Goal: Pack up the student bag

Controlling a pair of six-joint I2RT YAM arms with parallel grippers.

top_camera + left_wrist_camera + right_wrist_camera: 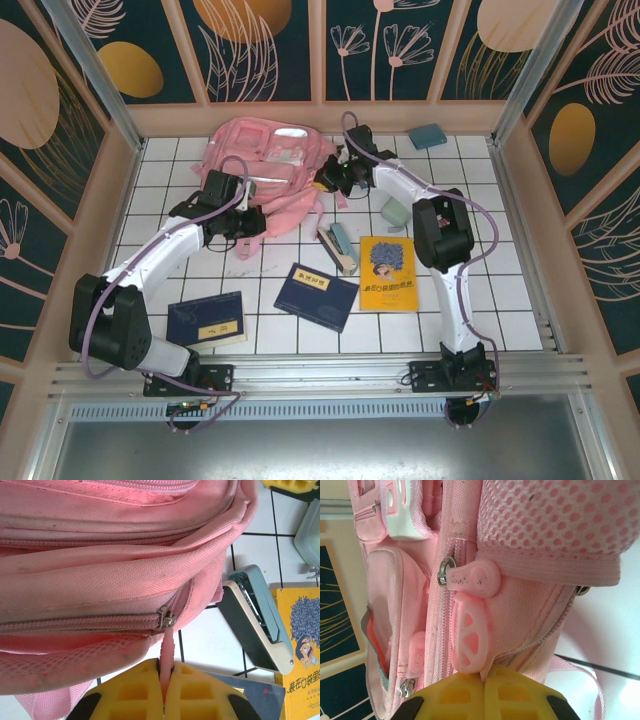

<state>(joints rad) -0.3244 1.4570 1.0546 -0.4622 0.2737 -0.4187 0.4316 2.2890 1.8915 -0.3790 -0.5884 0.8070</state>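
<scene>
The student bag (262, 165) lies flat on the white tiled table (470, 300) in the upper centre-left of the top view, just below the back wall, with its pink straps trailing toward the lower right. The left gripper (243, 213) sits at the bag's lower edge. In the left wrist view its yellow fingers (132, 690) are pressed together on the thin pink pull tab (167, 647), which hangs from the metal zipper slider (166, 618) of a closed zipper. The right gripper (333, 180) meets the bag's right edge. In the right wrist view its fingers (517, 692) are closed on the lower end of a long pink pull (466, 640), below a second, oval pull (472, 577). To the bag's lower right lie a teal-and-cream stapler (338, 247), a yellow book (388, 272) and a navy book (316, 295). A second navy book (207, 320) lies at the lower left.
</scene>
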